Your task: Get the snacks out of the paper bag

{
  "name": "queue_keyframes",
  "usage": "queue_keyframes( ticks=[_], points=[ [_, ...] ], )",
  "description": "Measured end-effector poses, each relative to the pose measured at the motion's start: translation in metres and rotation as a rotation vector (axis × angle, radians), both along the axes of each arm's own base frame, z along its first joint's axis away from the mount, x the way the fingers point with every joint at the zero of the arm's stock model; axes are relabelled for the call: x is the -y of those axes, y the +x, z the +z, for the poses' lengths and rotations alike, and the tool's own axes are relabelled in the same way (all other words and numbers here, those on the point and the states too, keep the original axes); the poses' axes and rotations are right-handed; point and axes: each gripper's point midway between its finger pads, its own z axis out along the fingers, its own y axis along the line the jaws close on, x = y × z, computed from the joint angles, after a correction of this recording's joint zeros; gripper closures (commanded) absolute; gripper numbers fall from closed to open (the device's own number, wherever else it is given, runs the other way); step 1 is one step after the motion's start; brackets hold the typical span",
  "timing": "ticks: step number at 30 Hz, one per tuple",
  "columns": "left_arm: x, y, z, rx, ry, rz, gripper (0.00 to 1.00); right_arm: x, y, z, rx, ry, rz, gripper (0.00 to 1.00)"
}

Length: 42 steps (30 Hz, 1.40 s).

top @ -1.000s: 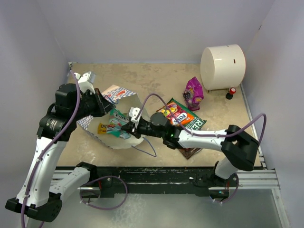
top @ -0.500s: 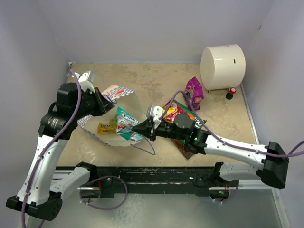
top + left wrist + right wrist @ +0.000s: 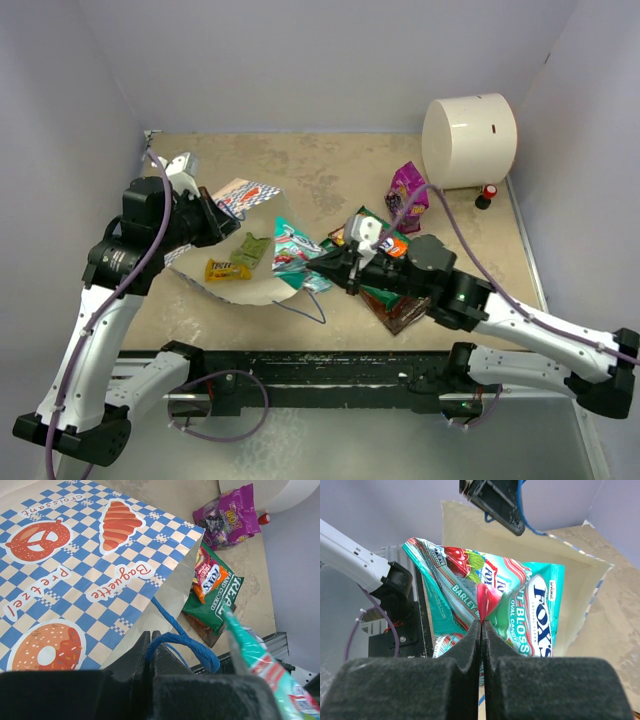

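At the mouth of the paper bag point(image 3: 250, 290), left of centre on the table point(image 3: 330, 170), the right gripper point(image 3: 322, 268) is pinched fully together on the edge of a glossy teal candy packet point(image 3: 297, 247), held at the bag's right edge. The right wrist view shows its dark foam-faced fingers point(image 3: 460, 655) meeting with the crinkled film between them. The right arm reaches high and leftward across the near side of the table, passing over a pile of flat packets, among them a dark green packet point(image 3: 220, 602) and a red-orange packet point(image 3: 206, 575). The left gripper point(image 3: 151, 641) is clamped on the bag's thin blue cord handle point(image 3: 182, 641); its arm is bent at the elbow and leans in from the left, with the bag's upper side raised. The bag lies on its side, stiff white paper with blue checks and pastry prints. A yellow packet point(image 3: 227, 269) and an olive packet point(image 3: 250, 248) lie inside. A magenta pouch point(image 3: 408, 195) stands further right, near a smooth cream cylinder point(image 3: 468, 140).
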Motion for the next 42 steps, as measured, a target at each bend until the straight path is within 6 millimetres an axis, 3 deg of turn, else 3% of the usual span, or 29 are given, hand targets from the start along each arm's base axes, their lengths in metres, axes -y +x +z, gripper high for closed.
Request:
queue_keyframes(
  ticks=[5,10,14,17,21,27,31,36,42],
  points=[
    [-0.003,-0.002,-0.001,0.001,0.004,0.012,1.00,0.038,-0.006,0.030,0.043,0.012,-0.063,1.00],
    [-0.004,-0.003,0.000,0.004,0.002,0.021,1.00,0.071,0.012,0.038,0.059,-0.030,-0.233,1.00],
    [-0.004,-0.003,0.000,0.005,0.002,0.021,1.00,0.093,0.037,0.015,0.086,-0.145,-0.401,1.00],
    [-0.004,-0.003,0.000,0.005,0.001,0.021,1.00,0.106,0.054,-0.016,0.128,-0.270,-0.488,1.00],
    [-0.004,-0.003,0.000,0.005,0.002,0.021,1.00,0.127,0.073,-0.069,0.190,-0.471,-0.550,1.00],
    [-0.004,-0.001,-0.001,0.001,0.008,0.018,1.00,0.159,0.100,-0.108,0.243,-0.660,-0.590,1.00],
    [-0.003,0.002,0.001,0.003,0.014,0.014,1.00,0.164,0.106,-0.122,0.271,-0.734,-0.548,1.00],
    [-0.003,0.003,0.005,0.016,0.029,0.000,1.00,0.160,0.099,-0.146,0.299,-0.798,-0.447,1.00],
    [-0.001,0.002,0.002,0.006,0.040,-0.022,1.00,0.171,0.096,-0.178,0.299,-0.896,-0.380,1.00]
  ],
)
